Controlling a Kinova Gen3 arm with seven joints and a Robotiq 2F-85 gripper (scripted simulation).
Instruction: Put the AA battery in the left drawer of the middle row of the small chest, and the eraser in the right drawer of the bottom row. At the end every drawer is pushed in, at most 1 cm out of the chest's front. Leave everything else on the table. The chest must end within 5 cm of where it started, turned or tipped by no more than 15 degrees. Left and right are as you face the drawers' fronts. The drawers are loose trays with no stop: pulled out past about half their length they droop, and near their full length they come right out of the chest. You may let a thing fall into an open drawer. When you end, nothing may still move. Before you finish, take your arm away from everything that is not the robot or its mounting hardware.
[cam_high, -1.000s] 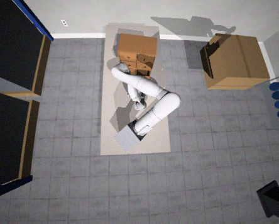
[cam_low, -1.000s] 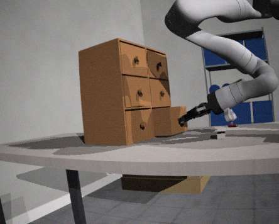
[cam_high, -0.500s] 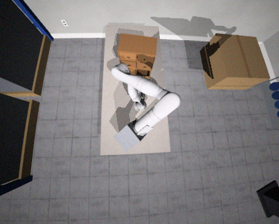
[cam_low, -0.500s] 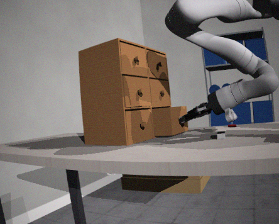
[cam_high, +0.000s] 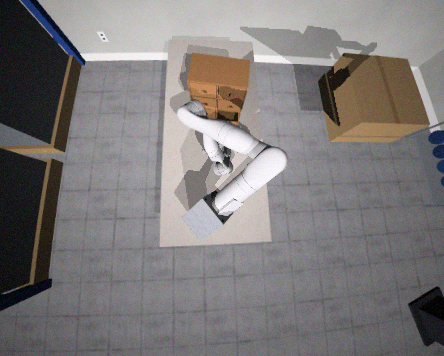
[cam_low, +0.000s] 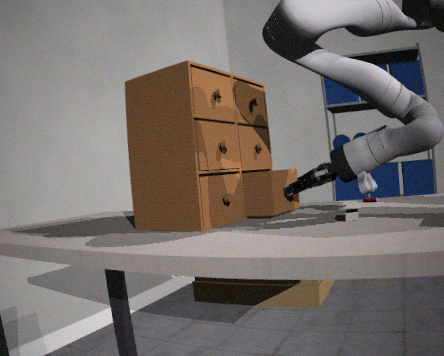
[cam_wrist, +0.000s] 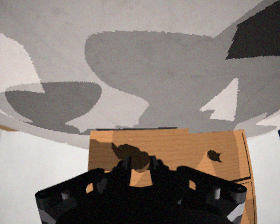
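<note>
While its lower-right drawer stands partly out, chest sits on table, centre frame.
Tool: at the drawer's front, right of centre in the exterior view, fingers slightly apart on either side of the knob, not clamped on it. Remaining five drawers flush. Small pale block: on the table, right of the drawer, well apart from the chest; whether eraser or battery cannot be told.
</note>
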